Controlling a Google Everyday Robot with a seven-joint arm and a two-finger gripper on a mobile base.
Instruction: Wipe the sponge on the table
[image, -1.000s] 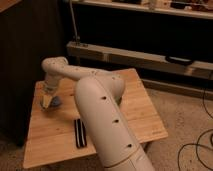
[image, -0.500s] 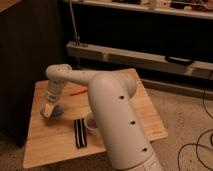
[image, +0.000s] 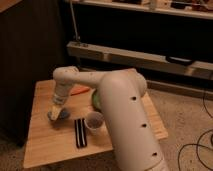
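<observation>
reaching in from the near right, big white arm (image: 120, 112) bent across the table (image: 44, 146). gripper (image: 55, 110) pointed down at a slant at the left-middle of the plank top, well in from every edge. set right on the sponge (image: 62, 115); only a blue-grey sliver of the pad showing to the right of and just below the tip, flat on the wood.

most likely clamped on the pad, not merely pressing on it; jaws part shut.

judged as the wiping step itself: pad down on the table with the tool gripping it. impossible to say how much of the top has been covered, with no streak or mark on the wood to go by.

next move, by this reading: calls for steady downward contact and a slide along the planks, not a lift. calls for care toward the right, with the white cup (image: 93, 121) near the pad and the black striped strip (image: 80, 132) just near-right of it, both within reach of a careless stroke. more bare wood toward the near left. orange object (image: 80, 90) farther back, well apart from the pad.
</observation>
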